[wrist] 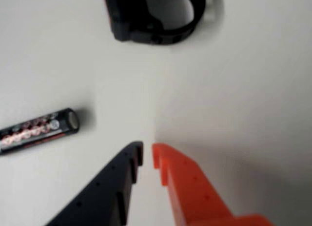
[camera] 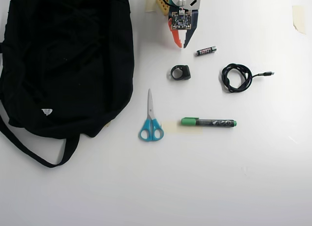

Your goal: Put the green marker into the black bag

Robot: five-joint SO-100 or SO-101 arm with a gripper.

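In the overhead view, the left part of the white table (camera: pixel 234 187) is taken up by the black bag (camera: pixel 68 60), a large soft fabric shape with a tiny white tag (camera: pixel 47 111) near its lower edge and a long strap (camera: pixel 34 150) looped out below it. Just right of the bag, a pair of scissors (camera: pixel 150 122) with blue handles is laid with the blades pointing up the picture. Right of the scissors, the green marker (camera: pixel 208 122) is seen lying flat on a faint pale patch of the table: a slim pen with a green cap at its left end, a green tip at its right end, and a dark barrel with pale lettering between. Its long axis is set almost level across the picture, cap toward the scissors. It is well apart from the bag.

Above the marker, a small black ring-shaped object (camera: pixel 180 72) is found, and a coiled black cable (camera: pixel 237 77) further right. The gripper (camera: pixel 181 44) is seen at the top centre, pointing down the picture, with a small battery (camera: pixel 206 51) just beside it to the right.

In the wrist view, the battery (wrist: pixel 39 130) is shown at the left, and the black and orange fingers of the gripper (wrist: pixel 147 155) are nearly closed, only a narrow gap being left, with nothing held between them
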